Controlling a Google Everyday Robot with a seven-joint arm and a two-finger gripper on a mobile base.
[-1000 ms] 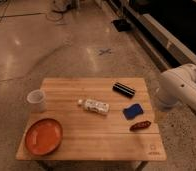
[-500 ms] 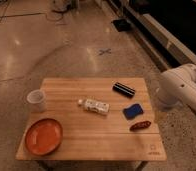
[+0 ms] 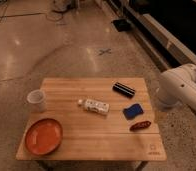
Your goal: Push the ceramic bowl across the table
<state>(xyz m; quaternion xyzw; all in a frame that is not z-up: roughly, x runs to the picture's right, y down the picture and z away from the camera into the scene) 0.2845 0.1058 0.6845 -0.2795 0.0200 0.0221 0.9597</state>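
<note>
The orange-red ceramic bowl sits upright at the near left corner of the light-wood slatted table. A tiny dark logo mark is near the table's near right corner. The white arm shows, to the right of the table and beyond its right edge. My gripper is faintly in view at the arm's end and nothing touches the bowl.
A white translucent cup stands just behind the bowl on the left. A small white bottle lies mid-table. A black cylinder, a blue sponge-like item and a reddish-brown item lie on the right side. Polished floor surrounds the table.
</note>
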